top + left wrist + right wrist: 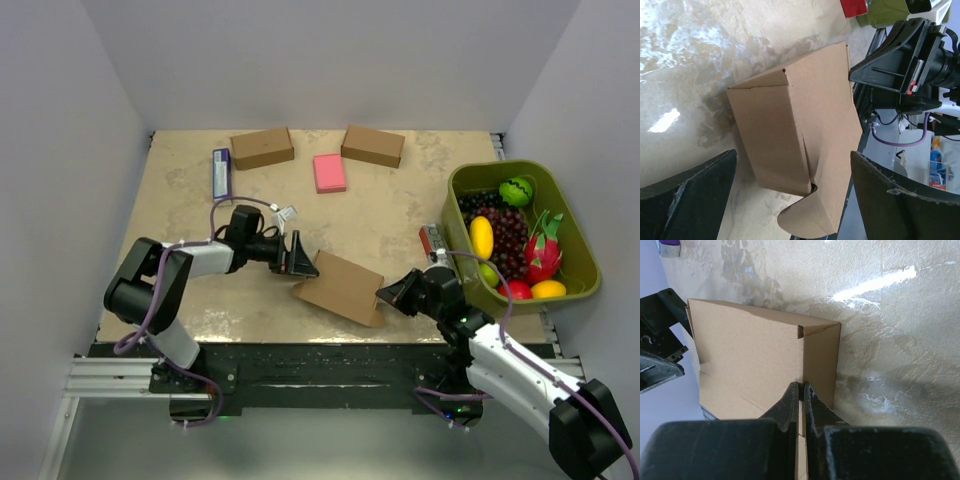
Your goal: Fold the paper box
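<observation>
The paper box (342, 287) is brown cardboard, partly folded, lying near the table's front edge between my two arms. In the left wrist view the paper box (790, 135) has a raised side wall and a rounded tab pointing toward me. My left gripper (299, 256) stands wide open at the box's left end, and nothing touches its fingers (690, 195). My right gripper (388, 295) is at the box's right end. In the right wrist view the right gripper (800, 386) is shut on a thin upright cardboard edge of the paper box (750, 355).
Two closed brown boxes (262, 147) (373, 146) and a pink pad (329, 172) lie at the back. A blue-and-white packet (221, 172) is at the back left. A green basket (500, 168) of fruit stands at the right, with a small red item (430, 240) beside it.
</observation>
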`<state>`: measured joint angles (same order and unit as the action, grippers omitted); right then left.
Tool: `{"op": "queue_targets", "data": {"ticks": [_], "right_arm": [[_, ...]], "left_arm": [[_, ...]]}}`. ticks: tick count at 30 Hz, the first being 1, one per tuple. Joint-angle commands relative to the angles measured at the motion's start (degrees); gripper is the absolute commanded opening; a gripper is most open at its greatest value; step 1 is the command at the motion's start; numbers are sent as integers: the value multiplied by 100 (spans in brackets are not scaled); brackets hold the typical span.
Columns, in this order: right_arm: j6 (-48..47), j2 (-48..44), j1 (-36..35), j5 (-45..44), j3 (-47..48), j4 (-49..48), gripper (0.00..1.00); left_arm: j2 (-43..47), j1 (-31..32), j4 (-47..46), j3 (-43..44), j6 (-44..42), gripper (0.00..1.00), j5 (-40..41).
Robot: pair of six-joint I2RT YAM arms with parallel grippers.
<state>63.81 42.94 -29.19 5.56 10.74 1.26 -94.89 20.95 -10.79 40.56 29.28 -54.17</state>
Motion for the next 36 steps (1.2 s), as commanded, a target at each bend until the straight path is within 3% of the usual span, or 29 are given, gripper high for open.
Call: {"op": "queue_targets", "data": {"ticks": [1, 7, 10, 11, 17, 19, 20, 21, 23, 24, 25, 27, 30, 36], "right_arm": [[-79, -14, 19, 68, 86, -3, 0], [-193, 83, 19, 33, 165, -64, 0], [-281, 127, 19, 6, 209, -55, 0], [-299, 136, 19, 6, 226, -29, 0], [-703, 189, 10, -38, 551, 172, 2], [-975, 145, 10, -81, 779, 261, 14], [-1106, 119, 19, -90, 867, 357, 36], [-1369, 84, 19, -108, 1068, 419, 49], [-1765, -5, 19, -91, 1306, 533, 63], [-2193, -13, 10, -90, 1447, 603, 81], [-2441, 13, 1, -73, 1744, 647, 87], [-3177, 92, -43, 85, 2088, 805, 94], [-4161, 302, -489, 104, 2791, 972, 96], [-5579, 1118, -2449, -994, 3917, 1702, 98]], "left_arm": [[-161, 155, -599, -74, 350, 100, -348], [-363, 313, -1144, -179, 719, 95, -576], [-355, 357, -1250, -197, 781, 81, -594], [-355, 366, -1259, -206, 790, 72, -603], [-477, 375, -1540, -285, 1079, 49, -647], [-504, 375, -1786, -364, 1343, 45, -647], [-495, 366, -1908, -469, 1474, 43, -665], [-469, 366, -2171, -531, 1780, 42, -682], [-286, 366, -2453, -741, 2142, 41, -691], [-197, 366, -2663, -794, 2483, 41, -700], [-109, 357, -2726, -847, 2634, 41, -656], [181, 305, -2762, -979, 2994, 41, -560], [383, 199, -2893, -1155, 3494, 41, -524], [515, 59, -4104, -2059, 4996, 40, -586]]}}
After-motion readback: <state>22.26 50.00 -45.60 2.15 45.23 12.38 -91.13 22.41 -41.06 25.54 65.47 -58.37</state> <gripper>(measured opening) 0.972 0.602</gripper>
